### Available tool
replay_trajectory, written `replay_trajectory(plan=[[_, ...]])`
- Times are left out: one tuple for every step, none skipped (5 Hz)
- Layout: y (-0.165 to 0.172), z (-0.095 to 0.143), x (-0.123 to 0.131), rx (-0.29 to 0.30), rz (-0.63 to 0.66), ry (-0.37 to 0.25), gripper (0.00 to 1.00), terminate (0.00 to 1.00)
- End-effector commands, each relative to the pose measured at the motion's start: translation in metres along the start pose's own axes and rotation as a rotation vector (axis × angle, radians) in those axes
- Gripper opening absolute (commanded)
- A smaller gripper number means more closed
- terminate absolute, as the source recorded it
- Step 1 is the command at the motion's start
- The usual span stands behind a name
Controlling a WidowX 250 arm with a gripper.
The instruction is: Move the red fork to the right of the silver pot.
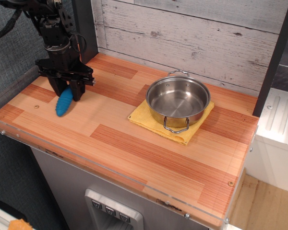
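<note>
Here we are looking down at a wooden counter (134,139) with planks of light and reddish wood, backed by a whitewashed plank wall (192,38). At the far left, a black robot arm is reaching down, and its gripper (67,92) is clamping its two dark fingers (77,90) around the upper end of the red fork (64,103), which is in fact showing as a bright blue, ribbed, tapered utensil with a rounded tip. The fork is lying on the counter near the left edge, its rounded tip pointing toward the front-left corner, and we are seeing the jaws drawn in tight against its sides. Well apart from it, toward the middle right of the counter, the silver pot (177,101) is sitting upright and empty on a folded yellow cloth (149,122), with one wire loop handle facing the wall and the other facing the front edge. The cloth is peeking out around the pot.
</note>
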State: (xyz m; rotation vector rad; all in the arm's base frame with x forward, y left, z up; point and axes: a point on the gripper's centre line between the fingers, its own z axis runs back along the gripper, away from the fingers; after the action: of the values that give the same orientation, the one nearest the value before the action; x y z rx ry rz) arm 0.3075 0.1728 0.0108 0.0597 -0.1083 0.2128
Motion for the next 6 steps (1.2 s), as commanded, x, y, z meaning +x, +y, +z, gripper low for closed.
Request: replay_trajectory(plan=[[0.009,0.023,0.002,0.033,0.020,-0.044,0.00,0.00],[0.008,0.038,-0.001,0.059,0.026,-0.053,0.00,0.00],[-0.002,0.054,-0.005,0.086,0.017,-0.053,0.00,0.00],[-0.026,0.076,-0.015,0.101,-0.006,-0.078,0.00,0.00],[-0.063,0.099,-0.029,0.076,-0.068,-0.124,0.00,0.00],[-0.104,0.116,-0.044,0.044,-0.135,-0.164,0.00,0.00]])
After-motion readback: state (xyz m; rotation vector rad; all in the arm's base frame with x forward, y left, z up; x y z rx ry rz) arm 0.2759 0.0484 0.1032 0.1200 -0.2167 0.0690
